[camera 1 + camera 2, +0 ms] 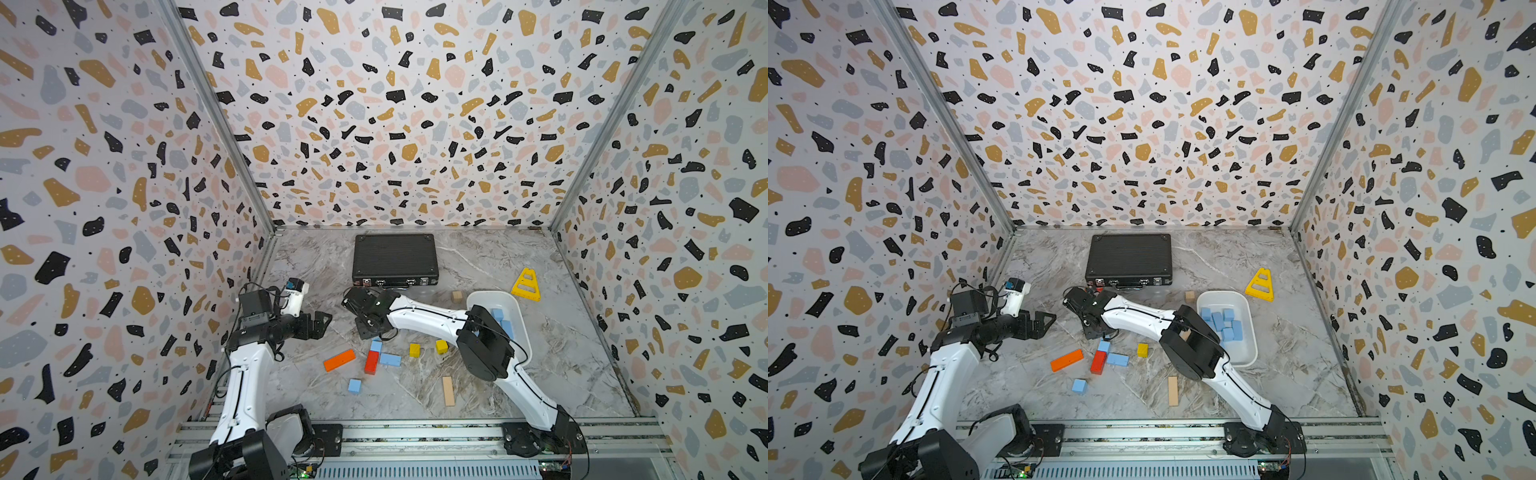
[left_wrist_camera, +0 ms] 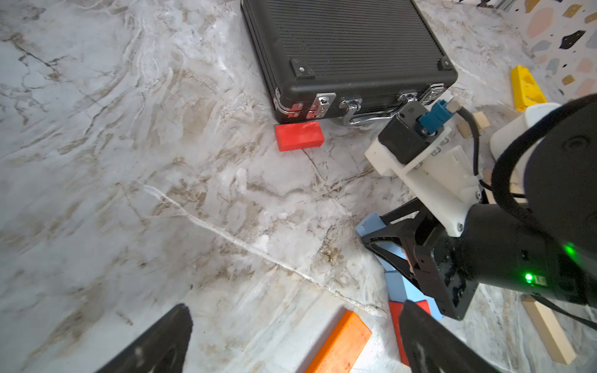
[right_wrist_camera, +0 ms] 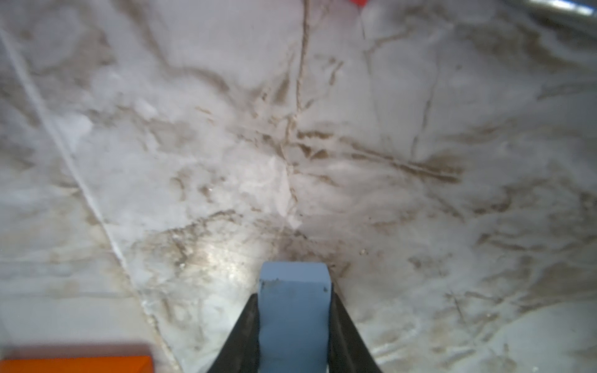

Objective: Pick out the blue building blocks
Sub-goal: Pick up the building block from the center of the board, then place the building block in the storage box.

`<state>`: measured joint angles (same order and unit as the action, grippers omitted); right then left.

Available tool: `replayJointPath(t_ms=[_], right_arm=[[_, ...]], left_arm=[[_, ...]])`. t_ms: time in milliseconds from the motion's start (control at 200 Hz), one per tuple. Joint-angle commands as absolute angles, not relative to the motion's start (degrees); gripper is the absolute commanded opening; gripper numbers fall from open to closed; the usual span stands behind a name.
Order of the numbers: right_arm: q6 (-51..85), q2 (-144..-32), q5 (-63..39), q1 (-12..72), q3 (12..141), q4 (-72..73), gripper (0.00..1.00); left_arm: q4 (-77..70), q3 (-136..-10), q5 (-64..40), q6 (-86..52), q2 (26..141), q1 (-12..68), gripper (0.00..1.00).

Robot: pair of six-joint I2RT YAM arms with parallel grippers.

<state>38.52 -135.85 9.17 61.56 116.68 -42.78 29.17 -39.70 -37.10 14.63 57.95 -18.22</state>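
Note:
My right gripper (image 3: 294, 294) is shut on a light-blue building block (image 3: 294, 310), its fingers pressed against the block's two sides low over the marble. In a top view the same gripper (image 1: 374, 336) covers most of that block (image 1: 376, 345). Three more blue blocks lie loose nearby, a bar (image 1: 390, 359), a cube and a small block by a red one. Several blue blocks (image 1: 1223, 324) lie in the white tray (image 1: 1250, 328) at the right. My left gripper (image 1: 326, 323) hovers open and empty to the left; its fingers (image 2: 416, 329) frame table and part of an orange bar.
A black case (image 1: 395, 259) stands at the back, with a red block (image 2: 298, 135) at its front edge. An orange bar (image 1: 339, 360), a red block (image 1: 372, 362), two yellow cubes (image 1: 414, 350), a tan bar (image 1: 448, 390), a tan cube (image 1: 456, 296) and a yellow triangle (image 1: 527, 284) lie around.

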Motion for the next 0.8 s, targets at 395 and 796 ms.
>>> replayJointPath(t_ms=[395, 796], right_arm=[[33.38, -114.68, 10.99, 51.55, 108.50, -42.63, 0.22], [37.77, -92.97, 12.10, 40.08, 83.00, -47.24, 0.21]], left_arm=[[24.70, -40.52, -47.46, 6.51, 59.12, -14.55, 1.00], [30.74, -51.79, -36.76, 14.60, 67.63, 3.93, 1.00]])
